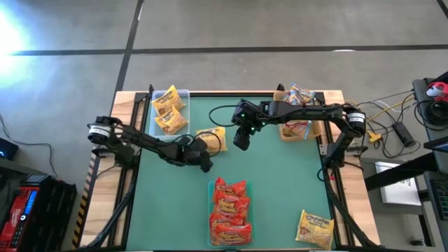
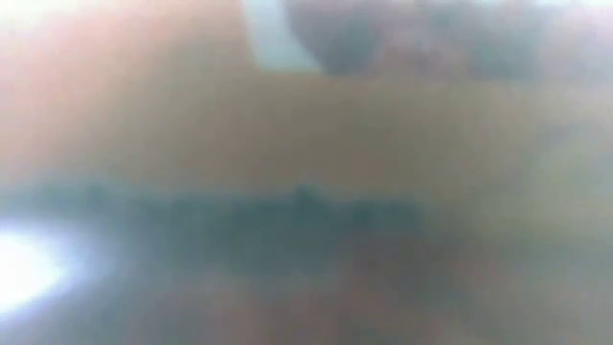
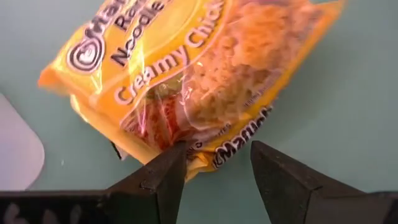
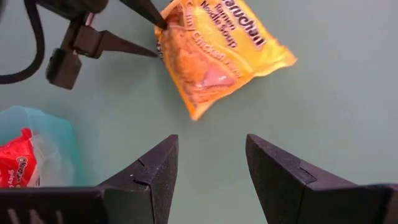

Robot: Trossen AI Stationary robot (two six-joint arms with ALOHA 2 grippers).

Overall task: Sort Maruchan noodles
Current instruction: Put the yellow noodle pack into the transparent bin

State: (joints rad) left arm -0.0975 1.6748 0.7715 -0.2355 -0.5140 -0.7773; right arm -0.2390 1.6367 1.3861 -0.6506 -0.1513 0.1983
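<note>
A yellow Maruchan "Creamy Chicken" packet (image 1: 213,138) lies on the green mat near its middle. My left gripper (image 1: 204,152) is low at its near edge. In the left wrist view its fingers are apart (image 3: 217,152), with the packet's (image 3: 199,74) edge between the tips. My right gripper (image 1: 240,143) hovers just right of the packet, open and empty (image 4: 211,143), with the packet (image 4: 217,56) and the left gripper (image 4: 159,40) ahead of it. The low view is a blur.
A clear tray (image 1: 185,94) at the back left holds yellow packets (image 1: 169,110). A brown tray (image 1: 316,129) at the back right holds pale packets (image 1: 298,105). Red packets (image 1: 229,210) fill a tray at the front centre. A loose yellow packet (image 1: 315,228) lies front right.
</note>
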